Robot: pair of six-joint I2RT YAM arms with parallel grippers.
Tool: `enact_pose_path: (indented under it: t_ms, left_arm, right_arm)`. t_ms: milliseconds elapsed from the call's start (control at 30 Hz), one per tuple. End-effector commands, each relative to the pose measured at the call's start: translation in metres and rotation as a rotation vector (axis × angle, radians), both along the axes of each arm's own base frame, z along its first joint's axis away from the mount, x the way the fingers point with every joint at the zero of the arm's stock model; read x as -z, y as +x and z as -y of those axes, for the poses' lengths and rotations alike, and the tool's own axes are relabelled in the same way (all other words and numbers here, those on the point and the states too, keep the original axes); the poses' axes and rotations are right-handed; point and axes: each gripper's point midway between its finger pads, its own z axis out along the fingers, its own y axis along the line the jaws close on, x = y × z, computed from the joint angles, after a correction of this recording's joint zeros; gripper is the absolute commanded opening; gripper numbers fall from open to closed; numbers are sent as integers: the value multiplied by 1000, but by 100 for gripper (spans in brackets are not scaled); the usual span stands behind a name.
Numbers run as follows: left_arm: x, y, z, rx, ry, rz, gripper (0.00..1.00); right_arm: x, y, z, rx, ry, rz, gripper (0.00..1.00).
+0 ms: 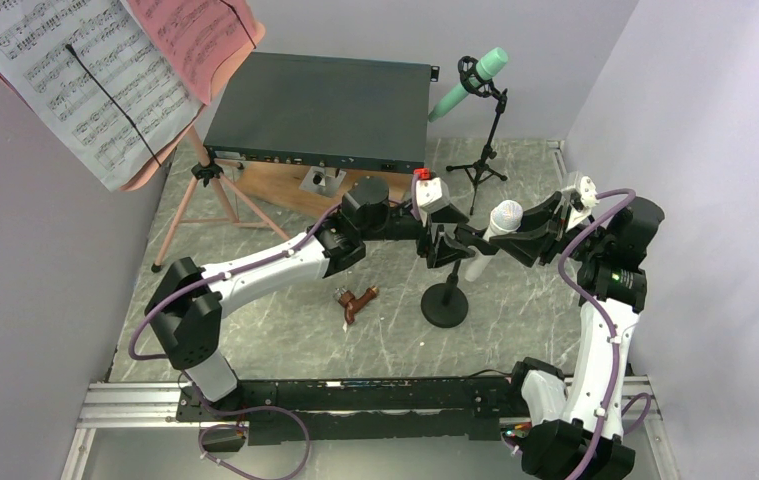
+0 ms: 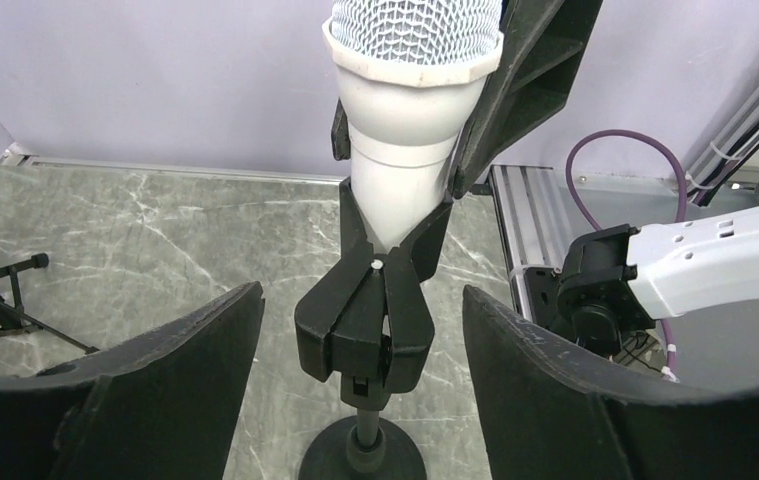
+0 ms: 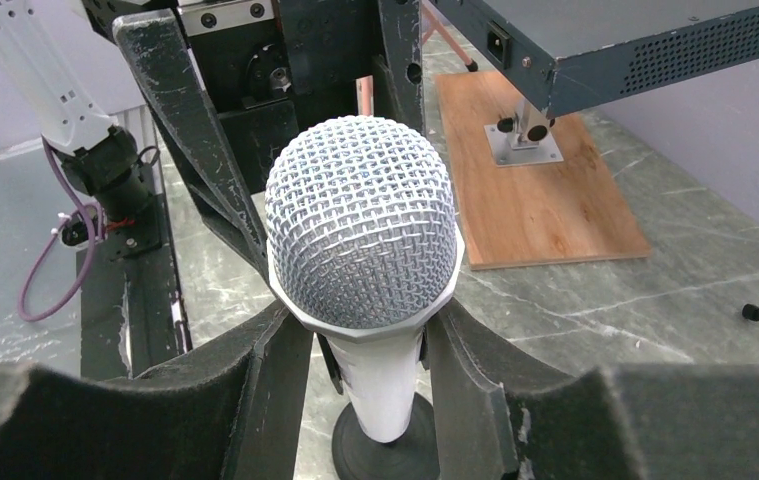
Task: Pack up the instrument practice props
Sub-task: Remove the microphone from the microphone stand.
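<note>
A white microphone [image 1: 503, 222] with a silver mesh head [image 3: 360, 230] stands in a black clip mount [image 2: 363, 320] on a short round-base stand [image 1: 445, 305]. My right gripper [image 3: 365, 320] is shut on the white body just under the head. My left gripper [image 2: 363, 300] straddles the clip lower down, open, with a gap on each side. At the back right, a mint microphone [image 1: 475, 78] sits in its black mount on a tripod stand [image 1: 485, 150]. At the far left, the pink music desk on pink legs [image 1: 210, 195] carries white pages [image 1: 65, 80] and pink pages [image 1: 200, 35].
A big dark grey metal box [image 1: 320, 105] rests on a metal post above a wooden board [image 3: 540, 200] at the back. A small brown wooden piece [image 1: 357, 300] lies on the marble floor left of the round base. Purple-grey walls close in on the left, back and right.
</note>
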Motion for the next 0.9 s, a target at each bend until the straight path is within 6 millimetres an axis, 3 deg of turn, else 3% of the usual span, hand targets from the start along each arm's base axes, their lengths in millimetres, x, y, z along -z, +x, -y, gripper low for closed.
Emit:
enact_pose_path:
  t_ms: [0, 67, 200, 267, 467, 867]
  left_arm:
    - [-27, -5, 5, 25, -60, 21, 74]
    - [-26, -6, 6, 34, -57, 16, 63]
    - [-24, -6, 7, 39, -41, -4, 13]
    - [-23, -6, 7, 33, -30, -10, 0]
    - [-26, -5, -1, -3, -36, 0, 0]
    - [-22, -2, -23, -104, -14, 5, 0]
  right_arm:
    - [-11, -17, -8, -112, -2, 68, 24]
    - [-12, -17, -8, -112, -3, 69, 22]
    - [-13, -17, -8, -113, -4, 63, 18]
    - [-14, -17, -8, -113, -6, 68, 13]
    - [-18, -13, -6, -106, -16, 78, 1]
    - [-41, -11, 2, -72, -31, 47, 0]
